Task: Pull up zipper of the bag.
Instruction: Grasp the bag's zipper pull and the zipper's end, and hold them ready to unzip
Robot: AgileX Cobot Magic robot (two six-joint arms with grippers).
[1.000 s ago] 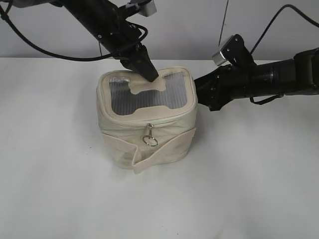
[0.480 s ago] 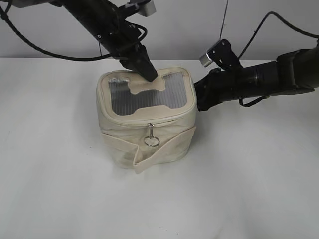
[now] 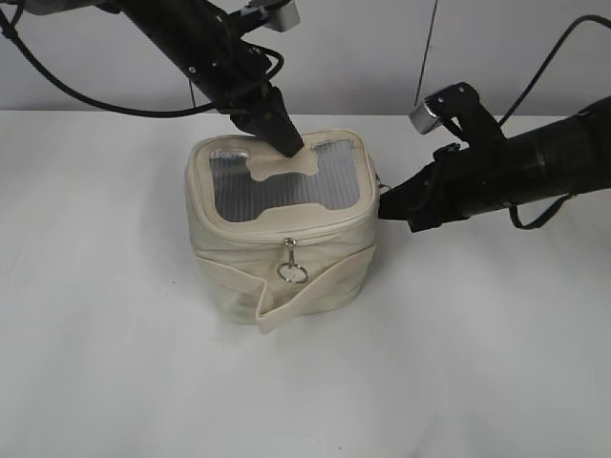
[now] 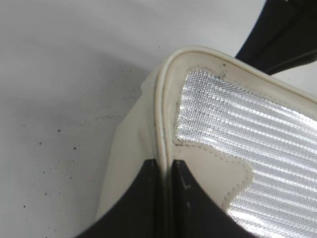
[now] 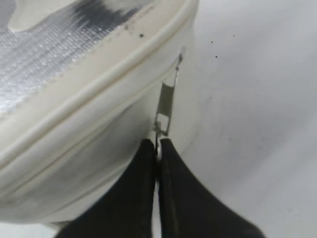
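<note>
The cream boxy bag (image 3: 277, 258) stands on the white table, its grey mesh top with a bone-shaped patch (image 3: 284, 167) facing up. The cream zipper (image 3: 286, 227) runs round the top rim. One silver slider with a ring pull (image 3: 291, 269) hangs at the front. My left gripper (image 3: 286, 145) is shut on the bag's back rim (image 4: 166, 148). My right gripper (image 3: 385, 202) is at the bag's right side, shut on the pull of a second slider (image 5: 164, 106); the ring itself is hidden between the jaws (image 5: 157, 148).
The bag's cream strap (image 3: 305, 291) wraps its lower side with a loose end sticking out at the front. The white table (image 3: 124, 363) has small dark specks. Black cables hang behind both arms.
My right arm has swung toward the front and lowered, its gripper still at the bag's right side. The left gripper and the bag have stayed in place.
</note>
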